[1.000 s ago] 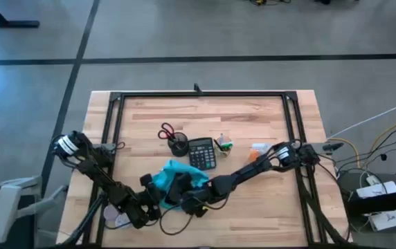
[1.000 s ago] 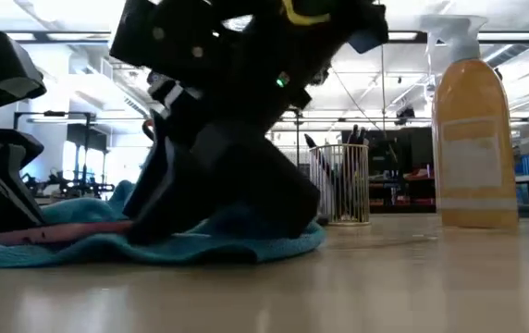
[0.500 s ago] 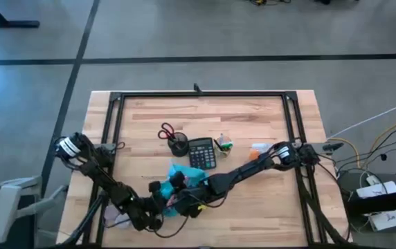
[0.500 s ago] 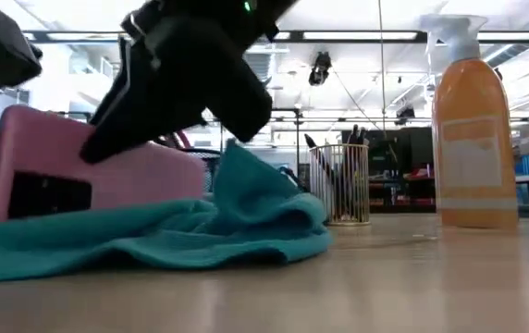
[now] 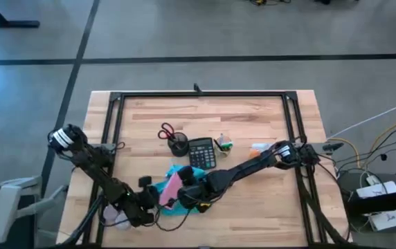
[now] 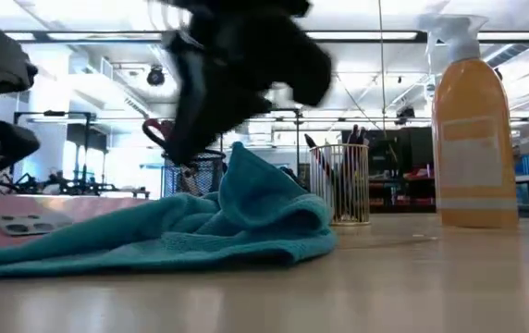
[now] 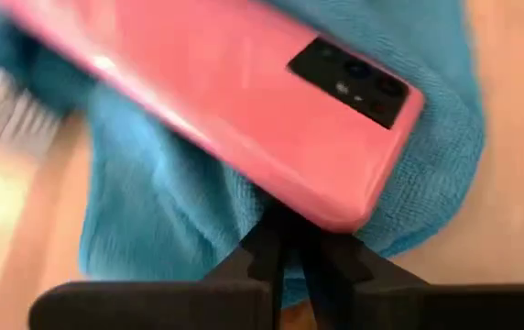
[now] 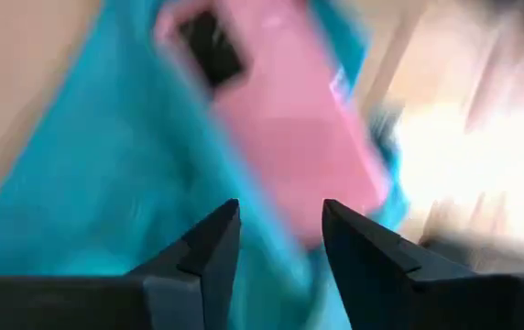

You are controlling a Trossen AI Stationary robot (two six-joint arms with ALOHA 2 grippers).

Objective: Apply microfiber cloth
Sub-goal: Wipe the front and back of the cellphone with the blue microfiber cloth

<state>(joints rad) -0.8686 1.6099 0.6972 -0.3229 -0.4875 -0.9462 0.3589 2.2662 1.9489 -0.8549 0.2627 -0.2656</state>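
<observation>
At the table's near left, the left gripper [image 5: 147,198] sits low beside the pink phone [image 5: 169,188], its fingers [image 7: 280,252] drawn nearly together, apparently nipping the phone's edge, though the pinch itself cannot be made out; the phone lies camera-side up on the cloth [image 5: 184,181], which is spread and rumpled on the near middle of the table, in front of the calculator [image 5: 202,153]; next along, the right gripper [image 5: 192,196] hovers over cloth and phone with its fingers [image 8: 209,246] parted and nothing between them; farther right stands the orange bottle [image 6: 473,129], well clear. By the look of it the job is mid-course: cloth and phone are together, but the cloth lies under the phone rather than being rubbed over it, so the wiping proper seems left to do. The phone's long axis runs from near to far, slightly tilted; the bunched cloth has no clear axis, one fold peaking up at its right end.
</observation>
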